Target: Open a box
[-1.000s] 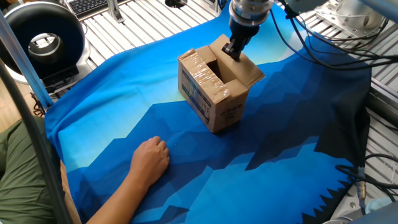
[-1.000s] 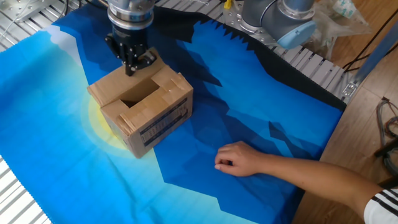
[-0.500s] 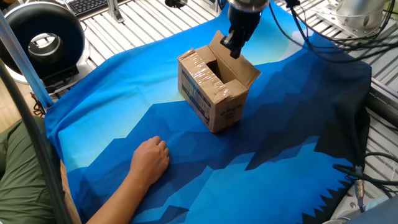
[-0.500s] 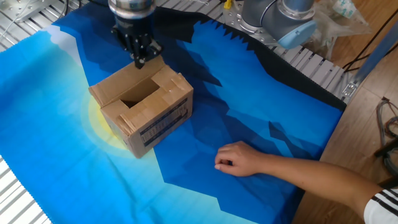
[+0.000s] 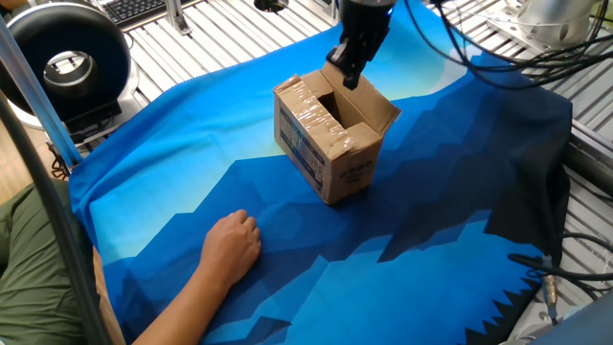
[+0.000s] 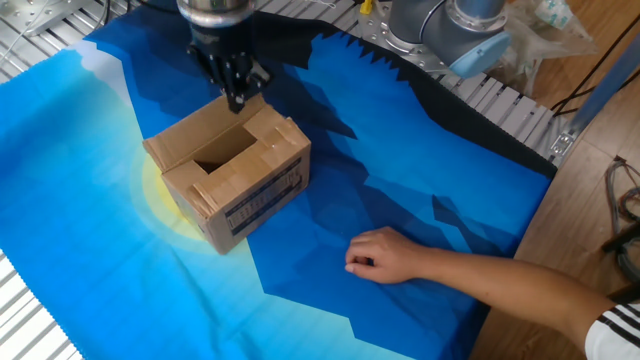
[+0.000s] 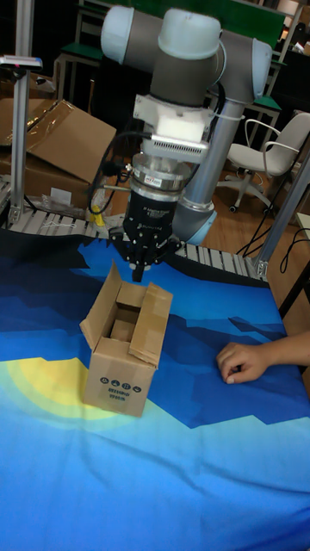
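box [image 5: 330, 139] mid-surface on blue cloth [image 5: 450, 240], upright, top partly open, flaps raised. gripper [image 6: 236, 95] right above box's far flap edge, jaws look closed, nothing held. Person's hand [image 6: 385, 257] loosely curled on cloth, apart from box.

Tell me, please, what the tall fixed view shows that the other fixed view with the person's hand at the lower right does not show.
Only the tall fixed view shows the arm's upper joints, a second cardboard carton behind the table, an office chair, and the box side with round printed symbols. Only the other fixed view shows the blue printed label on the box and the person's striped sleeve. Both show the box with flaps partly open, the gripper just above its far edge, the person's hand resting loosely curled, and the blue cloth.
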